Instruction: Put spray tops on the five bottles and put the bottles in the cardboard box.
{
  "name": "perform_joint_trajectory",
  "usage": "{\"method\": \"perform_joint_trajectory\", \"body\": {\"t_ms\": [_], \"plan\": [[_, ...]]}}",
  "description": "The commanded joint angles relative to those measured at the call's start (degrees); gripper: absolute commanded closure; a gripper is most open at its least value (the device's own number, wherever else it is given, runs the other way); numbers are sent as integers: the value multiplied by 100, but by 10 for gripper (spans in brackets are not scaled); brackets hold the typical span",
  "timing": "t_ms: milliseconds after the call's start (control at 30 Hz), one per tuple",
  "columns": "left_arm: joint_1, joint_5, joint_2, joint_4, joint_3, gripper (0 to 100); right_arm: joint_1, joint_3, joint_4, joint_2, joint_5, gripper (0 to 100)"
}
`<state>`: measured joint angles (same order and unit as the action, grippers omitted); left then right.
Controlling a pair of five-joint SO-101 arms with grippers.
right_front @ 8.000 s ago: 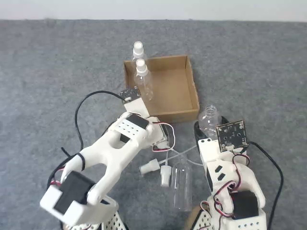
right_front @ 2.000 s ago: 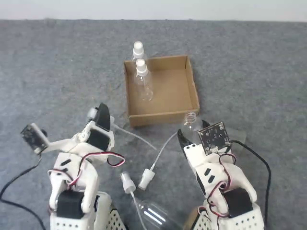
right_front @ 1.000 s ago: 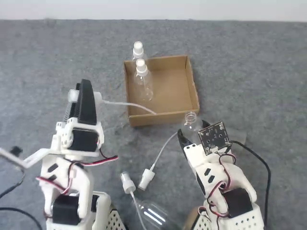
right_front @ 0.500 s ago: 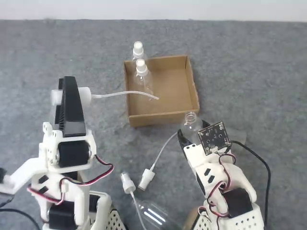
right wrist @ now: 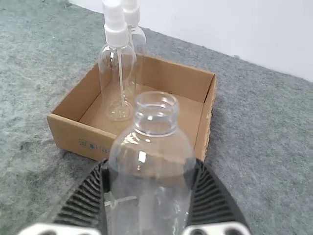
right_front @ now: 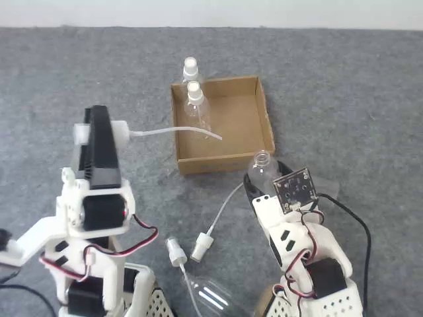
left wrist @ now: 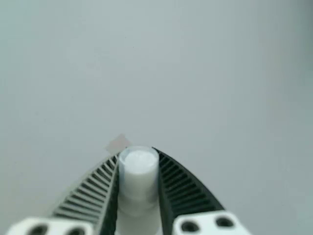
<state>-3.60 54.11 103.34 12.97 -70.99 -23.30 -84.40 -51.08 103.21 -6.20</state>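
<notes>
High view, nearest the arm bases: a clear bottle [right_front: 210, 297] lies on its side behind and to the left of the right gripper [right_front: 263, 178], with a spray top [right_front: 174, 251] at its end. Whether that top is seated I cannot tell. Just ahead, a loose spray top [right_front: 202, 247] lies on the table [right_front: 344, 99], its tube trailing up to the right gripper's left side. That gripper pinches an uncapped bottle [right wrist: 152, 132] upright, jaws pressed against both sides of the body. The left gripper [left wrist: 137, 159], raised and well to the left of it, clamps a third spray top [left wrist: 139, 181] by its head. Its dip tube [right_front: 175, 131] reaches sideways over the cardboard box [right_front: 225, 162].

The box sits just beyond the right gripper, its front wall near the held bottle. Inside stand two capped bottles [right wrist: 117, 63]. One stands just behind the other, near the far wall.

I judge two bottles fully done, with the held top and bottle next to join. Two more bottles and two spray tops are left.
</notes>
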Motion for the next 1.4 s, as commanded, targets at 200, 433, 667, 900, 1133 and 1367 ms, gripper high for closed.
{"method": "perform_joint_trajectory", "body": {"t_ms": [200, 433, 667, 900, 1133, 1367], "plan": [[-932, -914, 97, 360, -75, 989, -488, -527, 875, 92, -932, 993], [-1099, -1011, 88, 343, -391, 989, -488, -563, 927, 92, -967, 993], [-1134, -1196, 79, 334, -488, 989, -497, -563, 919, 92, -967, 993], [-1284, -1327, 88, 53, -927, 989, -505, -554, 910, 92, -967, 993], [-1354, -1477, 88, -18, -1068, 989, -505, -554, 901, 92, -967, 993], [-1345, -1477, 88, -897, -1420, 989, -681, -589, 892, 84, -976, 993]]}}
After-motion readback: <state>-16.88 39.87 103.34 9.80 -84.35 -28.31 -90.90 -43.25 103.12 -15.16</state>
